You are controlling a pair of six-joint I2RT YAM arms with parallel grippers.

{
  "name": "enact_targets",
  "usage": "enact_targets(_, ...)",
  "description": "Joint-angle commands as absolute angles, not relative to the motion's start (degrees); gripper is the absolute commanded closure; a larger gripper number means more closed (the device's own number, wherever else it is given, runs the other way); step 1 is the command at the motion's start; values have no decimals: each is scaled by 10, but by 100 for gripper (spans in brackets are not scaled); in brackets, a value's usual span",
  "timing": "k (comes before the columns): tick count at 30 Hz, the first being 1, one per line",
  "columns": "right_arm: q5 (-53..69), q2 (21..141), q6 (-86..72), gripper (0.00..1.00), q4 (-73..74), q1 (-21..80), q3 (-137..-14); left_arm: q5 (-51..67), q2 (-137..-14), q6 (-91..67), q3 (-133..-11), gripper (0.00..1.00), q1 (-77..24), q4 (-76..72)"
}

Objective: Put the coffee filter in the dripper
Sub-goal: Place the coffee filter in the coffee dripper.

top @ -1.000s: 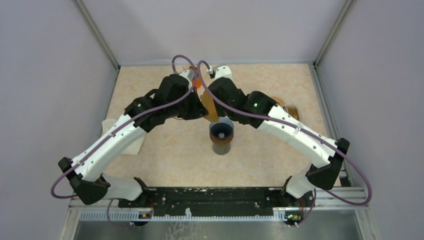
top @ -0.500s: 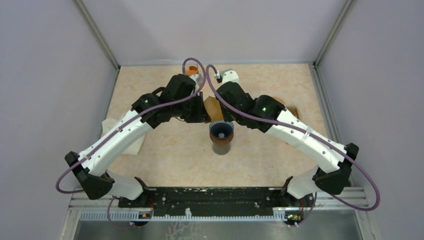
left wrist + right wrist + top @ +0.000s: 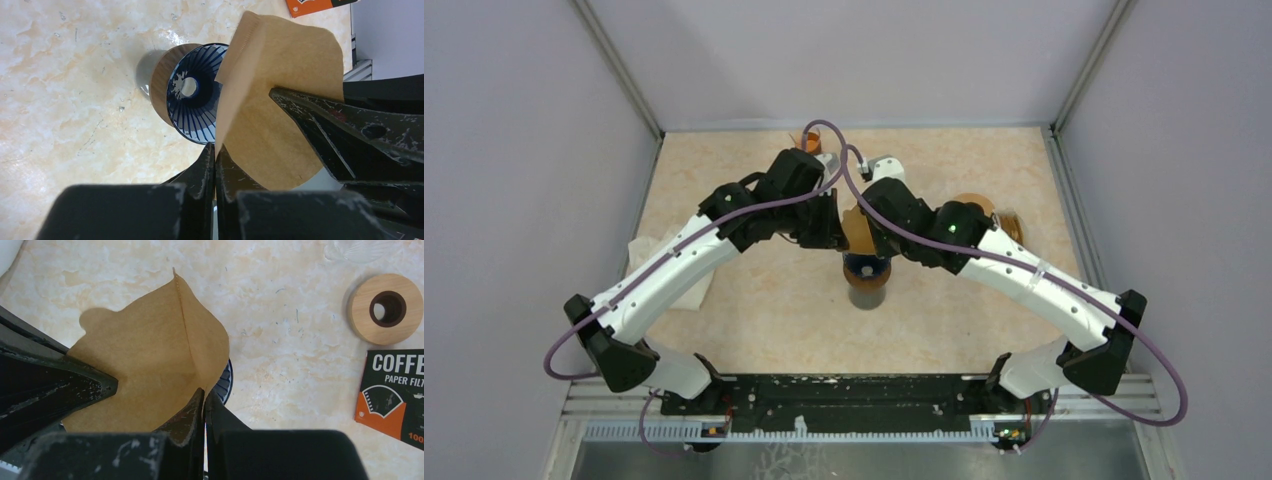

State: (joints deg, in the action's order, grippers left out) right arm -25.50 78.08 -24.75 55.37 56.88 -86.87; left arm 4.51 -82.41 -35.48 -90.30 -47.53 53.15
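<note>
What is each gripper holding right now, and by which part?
Both hold the brown paper coffee filter. The left gripper and right gripper each pinch its edge at separate spots.

**Inventory by kind, top view.** One beige marbled tabletop (image 3: 774, 320). Two white-and-black robot arms: left arm (image 3: 674, 265) and right arm (image 3: 1034, 285). Two black two-finger claws, one per arm: left claw (image 3: 215, 150) and right claw (image 3: 204, 392). Two purple cables (image 3: 552, 360), one looped along each arm. One brown paper coffee filter (image 3: 280, 95). One blue ribbed cone dripper with a brown collar (image 3: 192, 107), at the tabletop's centre. One round wooden ring with a dark central hole (image 3: 385, 309) and one orange-and-black cardboard box of paper filters (image 3: 392, 390), both toward two o'clock from the dripper. One white crumpled sheet (image 3: 674, 288), at nine o'clock.
</note>
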Motion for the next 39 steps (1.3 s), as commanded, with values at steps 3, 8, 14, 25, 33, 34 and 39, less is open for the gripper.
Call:
enact_targets(3, -242, 766, -259, 97, 525, 567, -855, 53, -831, -341, -902, 96, -478, 543)
enact_targets(8, -235, 768, -262, 94, 515, 567, -836, 45, -832, -342, -882, 94, -478, 538)
enact_targets(14, -231, 772, -263, 93, 511, 567, -826, 50, -841, -342, -870, 92, -478, 534)
enact_targets(25, -224, 782, -262, 85, 522, 567, -828, 55, -849, -339, -872, 82, -478, 541)
enact_targets(33, -231, 776, -257, 78, 529, 567, -843, 36, -843, -332, -880, 66, -478, 547)
enact_targets(34, -234, 776, -256, 77, 530, 567, -845, 33, -842, -331, -880, 64, -478, 547)
enact_targets(39, -251, 778, -252, 72, 535, 566, -846, 20, -841, -328, -880, 52, -478, 547)
